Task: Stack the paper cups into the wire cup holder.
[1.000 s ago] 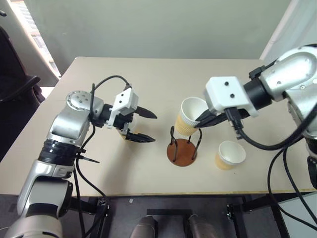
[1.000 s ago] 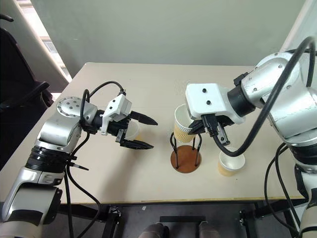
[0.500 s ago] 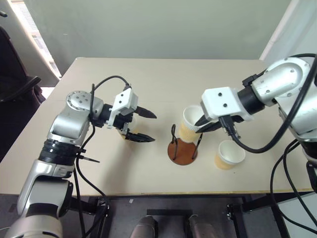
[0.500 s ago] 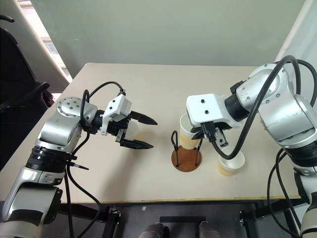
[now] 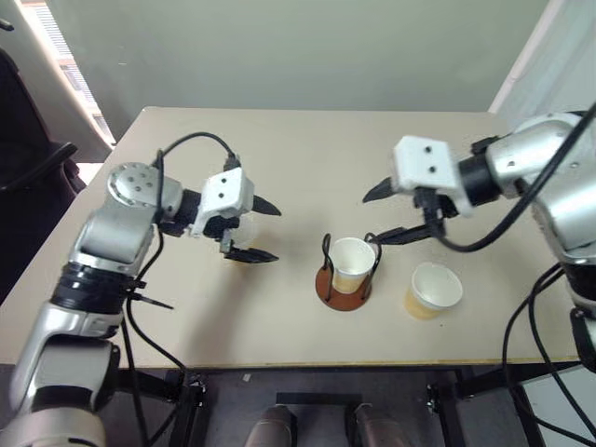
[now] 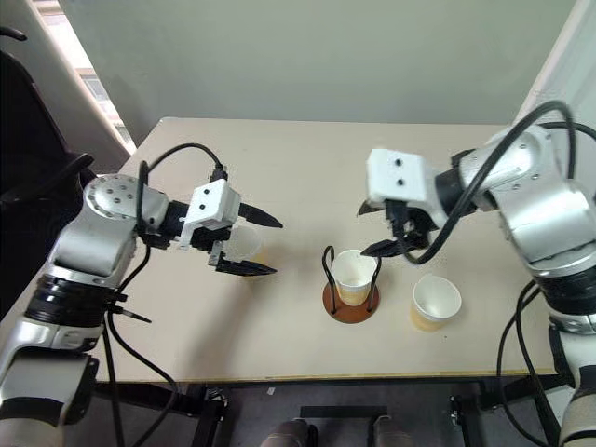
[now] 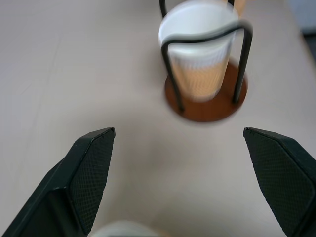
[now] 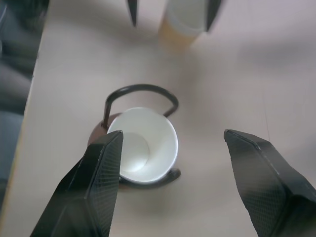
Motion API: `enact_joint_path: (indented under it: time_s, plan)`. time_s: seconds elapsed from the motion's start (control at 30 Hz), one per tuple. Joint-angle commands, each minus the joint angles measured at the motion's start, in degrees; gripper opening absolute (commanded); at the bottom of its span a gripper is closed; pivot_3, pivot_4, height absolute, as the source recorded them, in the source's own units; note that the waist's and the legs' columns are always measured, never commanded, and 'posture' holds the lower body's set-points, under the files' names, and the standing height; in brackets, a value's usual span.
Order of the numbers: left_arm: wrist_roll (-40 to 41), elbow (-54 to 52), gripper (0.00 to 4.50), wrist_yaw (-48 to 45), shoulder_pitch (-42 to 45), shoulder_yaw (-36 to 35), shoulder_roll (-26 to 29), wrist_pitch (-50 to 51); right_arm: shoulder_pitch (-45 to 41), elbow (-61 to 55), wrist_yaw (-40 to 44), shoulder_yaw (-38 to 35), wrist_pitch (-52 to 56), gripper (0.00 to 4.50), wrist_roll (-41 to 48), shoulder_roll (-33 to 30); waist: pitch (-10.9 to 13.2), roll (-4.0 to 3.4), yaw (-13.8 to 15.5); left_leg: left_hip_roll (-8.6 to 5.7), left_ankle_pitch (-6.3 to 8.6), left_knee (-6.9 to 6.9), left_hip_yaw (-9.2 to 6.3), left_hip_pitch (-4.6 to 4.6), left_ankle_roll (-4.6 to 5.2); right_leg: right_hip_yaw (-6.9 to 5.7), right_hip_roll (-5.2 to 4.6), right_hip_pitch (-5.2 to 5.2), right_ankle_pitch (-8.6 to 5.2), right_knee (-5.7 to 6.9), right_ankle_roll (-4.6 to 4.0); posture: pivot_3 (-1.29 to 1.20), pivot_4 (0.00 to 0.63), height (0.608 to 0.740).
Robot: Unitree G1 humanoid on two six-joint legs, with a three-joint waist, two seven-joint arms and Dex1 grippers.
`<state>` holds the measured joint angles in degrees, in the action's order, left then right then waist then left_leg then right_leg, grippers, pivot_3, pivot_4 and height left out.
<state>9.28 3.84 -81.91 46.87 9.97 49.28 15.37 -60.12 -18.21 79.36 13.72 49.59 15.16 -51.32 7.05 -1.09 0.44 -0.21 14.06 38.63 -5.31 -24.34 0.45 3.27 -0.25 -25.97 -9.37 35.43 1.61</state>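
Beige table [image 5: 279, 149] is carrying the wire cup holder [image 5: 344, 284] at frame centre, one paper cup [image 5: 353, 264] sitting upright inside; right gripper [image 5: 392, 213] and left gripper [image 5: 261, 230] are both gaping, holding nothing.

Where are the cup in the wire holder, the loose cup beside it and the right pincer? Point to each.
Cup in the wire cup holder [image 5: 353, 255]: left eye view, white inside.
Loose cup [image 5: 436, 286]: left eye view, white inside.
Right pincer [image 5: 389, 215]: left eye view, midway between its open fingertips.

Beige table [image 5: 279, 158], cups [image 5: 433, 290], wire holder [image 5: 343, 289]
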Motion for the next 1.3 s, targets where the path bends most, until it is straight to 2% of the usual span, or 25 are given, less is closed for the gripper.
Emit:
enact_joint_path:
  time_s: [0.03,0.17,0.23,0.4,0.87,1.0,1.3]
  plan:
    - [-3.78,-3.44,4.50,1.64,-1.01,0.67,2.70,-1.30,-0.69,-2.86,-0.23,-5.82,5.40,3.35,6.59,-1.02,0.00,0.00,-0.04,0.00,0.00,-0.02,0.00,0.01,-0.01,0.01,0.00,0.00,0.00,0.00,-0.01,0.00,0.150,0.740]
    - [-11.78,-3.23,4.50,5.91,-1.70,3.11,5.82,-0.37,-0.80,-3.00,-0.08,-7.36,7.69,3.35,10.49,-2.77,0.00,0.00,-0.07,0.01,-0.01,-0.05,-0.01,0.05,-0.02,0.00,0.02,-0.01,-0.10,0.04,-0.17,0.00,0.150,0.740]
    - [-14.81,-2.91,4.50,7.33,-1.63,4.32,6.60,0.48,-0.92,-2.67,-0.27,-7.29,7.63,3.35,11.49,-3.55,0.00,0.00,-0.05,0.01,-0.02,-0.04,-0.02,0.06,-0.03,0.01,0.02,-0.01,-0.31,0.07,-0.52,0.00,0.150,0.740]
    - [-20.28,-0.11,4.50,9.71,-1.77,6.18,7.28,-1.41,-1.11,-2.37,-1.30,-6.15,6.21,3.35,12.06,-4.25,0.00,0.00,-0.04,0.00,0.00,-0.04,-0.02,0.08,0.00,0.01,0.00,-0.01,-0.31,0.15,-0.57,0.00,0.150,0.740]
    - [-19.82,2.17,4.50,5.50,-2.82,7.67,5.27,-4.22,-1.33,-3.41,-2.98,-6.51,6.82,3.35,14.68,-3.99,0.00,0.00,-0.03,0.00,0.01,-0.07,-0.04,0.10,0.00,-0.01,0.00,-0.12,-0.31,0.42,-0.57,0.00,0.150,0.740]
    - [-19.47,6.31,3.61,5.47,-2.59,7.99,4.57,-11.70,-0.45,-3.70,-4.69,-9.23,4.95,3.40,17.10,-1.65,0.00,0.00,-0.05,0.00,0.02,-0.07,-0.03,0.12,0.01,0.00,0.00,-0.13,-0.31,0.45,-0.56,0.00,0.150,0.740]
    - [-16.65,10.95,0.17,1.22,0.56,6.92,3.03,-15.41,-0.01,-2.85,-5.44,-9.32,3.12,3.40,18.53,-2.64,0.00,0.01,0.04,-0.01,0.03,-0.07,-0.05,0.10,0.01,-0.02,-0.01,-0.13,-0.30,0.46,-0.55,0.00,0.150,0.740]
